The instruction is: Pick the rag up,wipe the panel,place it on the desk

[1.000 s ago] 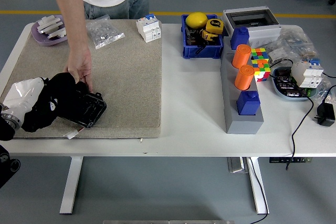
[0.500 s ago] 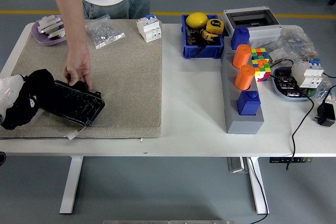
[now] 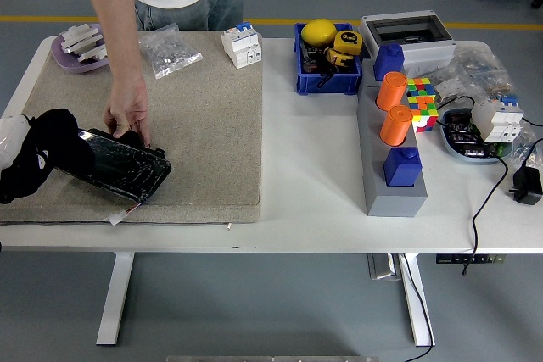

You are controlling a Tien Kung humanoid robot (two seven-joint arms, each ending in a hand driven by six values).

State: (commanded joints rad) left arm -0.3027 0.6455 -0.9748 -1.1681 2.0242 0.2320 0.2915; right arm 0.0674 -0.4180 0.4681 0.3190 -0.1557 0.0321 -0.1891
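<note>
A black glossy panel (image 3: 119,167) lies on the beige mat (image 3: 204,125) near its front left corner. My left hand (image 3: 24,174) comes in from the left edge with its white wrist cover, shut on a bunched black rag (image 3: 58,147). The rag rests on the panel's left end. A person's hand (image 3: 129,114) reaches down from the far side, and its fingertips touch the panel's far edge. Rag and hand are both black, so the fingers are hard to tell apart from the cloth. My right arm is out of view.
On the mat's far edge are a purple tray (image 3: 75,48), a clear bag of parts (image 3: 166,50) and a white circuit breaker (image 3: 240,45). To the right stand a blue bin (image 3: 322,78), a grey rack (image 3: 390,197) with orange cylinders (image 3: 392,108), a puzzle cube (image 3: 420,99) and cables.
My left hand with the rag has slid left along the panel, uncovering most of its surface. The person's hand has stayed at the panel's far edge.
</note>
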